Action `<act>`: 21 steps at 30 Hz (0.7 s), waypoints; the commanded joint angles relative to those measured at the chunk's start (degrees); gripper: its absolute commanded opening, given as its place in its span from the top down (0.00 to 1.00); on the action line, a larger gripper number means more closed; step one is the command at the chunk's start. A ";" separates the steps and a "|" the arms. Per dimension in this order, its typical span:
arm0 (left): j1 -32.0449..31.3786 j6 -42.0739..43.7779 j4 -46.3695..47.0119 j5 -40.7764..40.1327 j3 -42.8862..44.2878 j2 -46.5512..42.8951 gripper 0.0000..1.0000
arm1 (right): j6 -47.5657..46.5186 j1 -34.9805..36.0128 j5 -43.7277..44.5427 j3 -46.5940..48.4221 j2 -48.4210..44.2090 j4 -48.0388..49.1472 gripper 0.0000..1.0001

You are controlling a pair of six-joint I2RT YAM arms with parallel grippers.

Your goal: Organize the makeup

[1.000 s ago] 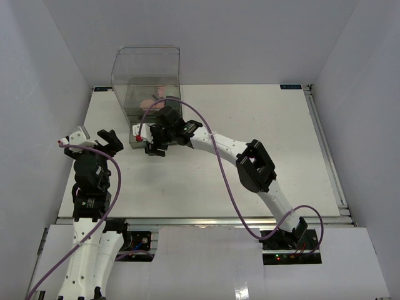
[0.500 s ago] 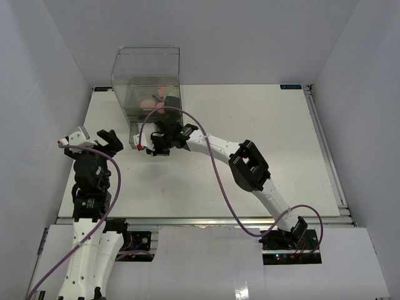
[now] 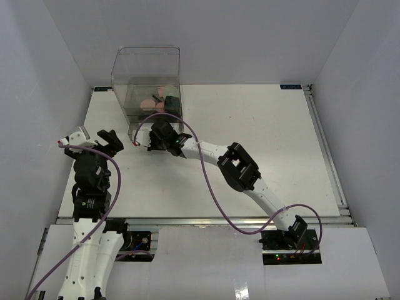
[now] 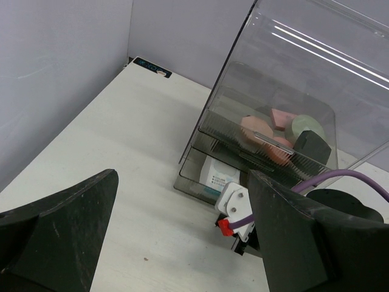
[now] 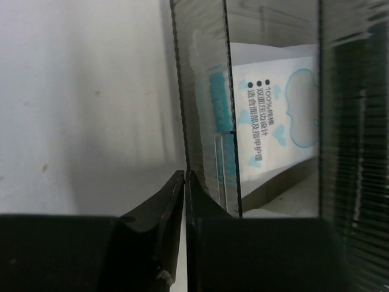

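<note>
Makeup (image 3: 156, 100) is sitting in the clear box (image 3: 147, 62), upper centre, so right jaws, nearly closed, are nosing its lower drawer (image 4: 188, 174), likely pushing it shut; left jaws idling wide.

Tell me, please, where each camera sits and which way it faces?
Top external: above and behind, looking down on the table and clear box; left arm and right arm show.
Left wrist: high over the table, facing the box's drawers; its open left gripper frames the view.
Right wrist: close against the lower drawer; the right gripper shows, fingers together.
Shared: all three see the box.
</note>
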 commanded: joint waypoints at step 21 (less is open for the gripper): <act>0.42 -0.19 1.06 1.33 -0.50 0.38 0.02 | -1.88 -1.52 13.90 0.65 3.60 21.59 0.27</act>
